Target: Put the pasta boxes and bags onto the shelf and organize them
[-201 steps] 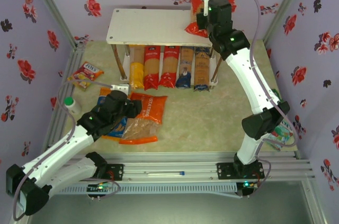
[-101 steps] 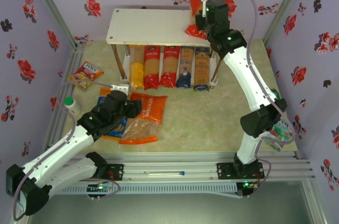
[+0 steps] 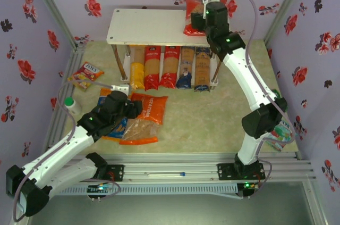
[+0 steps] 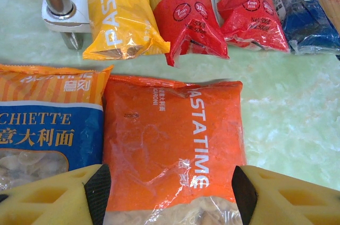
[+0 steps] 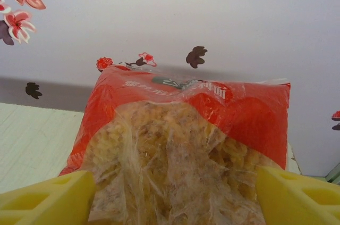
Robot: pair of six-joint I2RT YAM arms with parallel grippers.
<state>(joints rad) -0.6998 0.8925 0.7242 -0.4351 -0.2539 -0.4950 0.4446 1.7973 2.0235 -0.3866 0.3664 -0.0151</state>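
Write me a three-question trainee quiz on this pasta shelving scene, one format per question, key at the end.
1. True or false: the right gripper holds the red bag at the right end of the shelf's top board.
2. Multiple choice: the left gripper, above the orange bag, is A) open, B) shut on the orange bag, C) shut on a spaghetti pack.
3. Fill in: ____ spaghetti packs lie side by side under the top board.

Key: 1 false; 2 A; 3 five.
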